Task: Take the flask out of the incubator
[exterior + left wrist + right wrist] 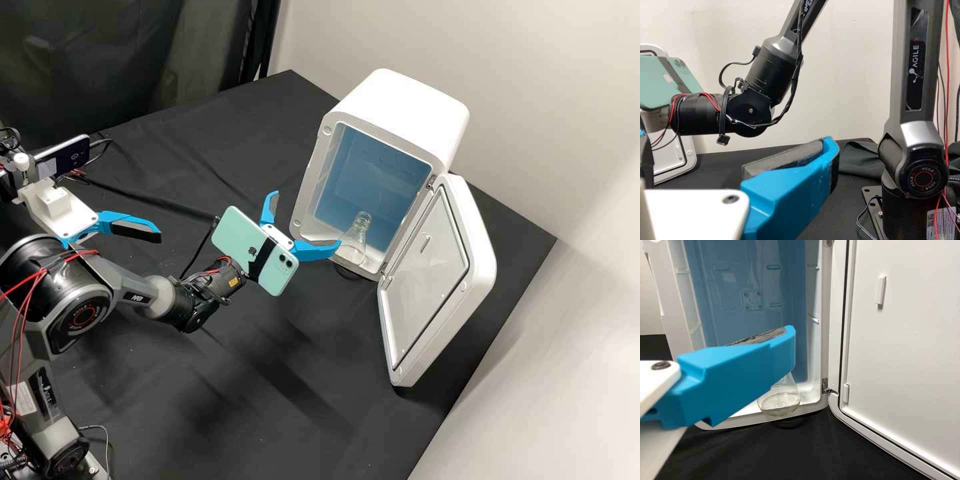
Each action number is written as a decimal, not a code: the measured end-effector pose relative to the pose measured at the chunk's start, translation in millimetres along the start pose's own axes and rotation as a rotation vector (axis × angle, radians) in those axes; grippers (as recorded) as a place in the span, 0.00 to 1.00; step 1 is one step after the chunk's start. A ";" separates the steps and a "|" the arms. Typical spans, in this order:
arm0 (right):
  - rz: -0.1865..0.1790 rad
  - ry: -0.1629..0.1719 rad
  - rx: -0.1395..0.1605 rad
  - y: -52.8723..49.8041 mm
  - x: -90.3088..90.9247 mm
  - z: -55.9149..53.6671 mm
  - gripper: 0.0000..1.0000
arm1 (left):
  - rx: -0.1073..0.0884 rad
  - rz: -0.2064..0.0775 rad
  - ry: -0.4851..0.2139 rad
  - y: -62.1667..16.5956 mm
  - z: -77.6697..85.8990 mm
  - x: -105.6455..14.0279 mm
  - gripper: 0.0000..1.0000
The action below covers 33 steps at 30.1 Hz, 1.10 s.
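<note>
High view: our right gripper [307, 219], fingers spread wide, sits at the incubator [400, 110] mouth; we should ease in level, straddle the flask [359, 237] neck, then close gently.

A black cloth [280, 373] covers the whole surface [167, 433] in front of me, lying in soft folds and wrinkles. Behind it, at the far left, hangs a dark curtain [100, 60]; the rest of the backdrop is a plain white wall [533, 80]. A mint-green phone [257, 250] with a black strap across its back sits above the middle of the cloth, camera lenses at its lower corner. At the far left edge a second phone [63, 157] shows a dark back, with thin cables [100, 141] trailing from it onto the cloth. Near the wall some black fabric [860, 155] lies bunched up.
</note>
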 end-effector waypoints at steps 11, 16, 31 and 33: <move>0.000 0.000 0.000 0.0 0.0 0.0 1.00 | 0.000 0.000 0.000 0.0 0.0 0.0 1.00; 0.000 0.000 0.000 0.0 0.0 0.0 1.00 | 0.006 -0.001 0.004 -1.5 -3.2 0.7 1.00; 0.000 0.000 0.000 0.0 0.0 0.0 1.00 | -0.046 -0.104 0.130 -44.8 -48.5 8.0 1.00; 0.000 0.000 0.000 0.0 0.0 0.0 1.00 | -0.064 -0.103 0.158 -44.9 -57.1 6.8 1.00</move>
